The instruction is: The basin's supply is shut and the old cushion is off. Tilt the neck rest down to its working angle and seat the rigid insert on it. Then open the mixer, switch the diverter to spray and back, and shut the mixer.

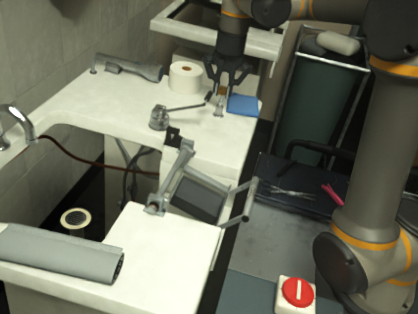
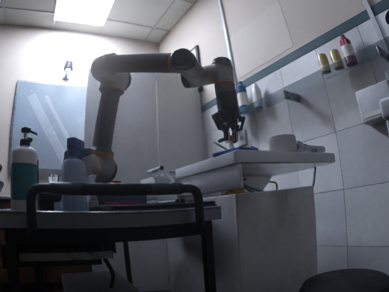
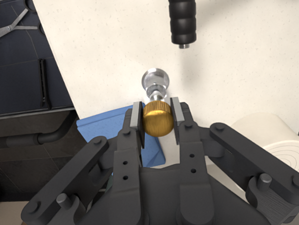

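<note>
The diverter knob [image 3: 158,121], a brass cap on a chrome stem, stands on the white counter near its right edge, next to a blue pad [image 1: 243,105]. The mixer [image 1: 159,118] sits a little to the left, its thin lever reaching toward the knob and ending in a black grip [image 3: 182,22]. The neck rest [image 1: 200,192], a dark panel on a metal bracket, hangs tilted at the basin's front edge. A grey cylindrical insert [image 1: 60,255] lies on the near ledge. My gripper [image 1: 222,90] reaches straight down over the counter and is closed around the brass diverter knob.
The black basin [image 1: 75,200] with its drain lies left, a chrome spout [image 1: 17,122] above it. A paper roll [image 1: 185,76] and a hand shower [image 1: 132,67] rest on the counter behind the mixer. A trolley with tools [image 1: 300,185] and a red button [image 1: 297,292] stand to the right.
</note>
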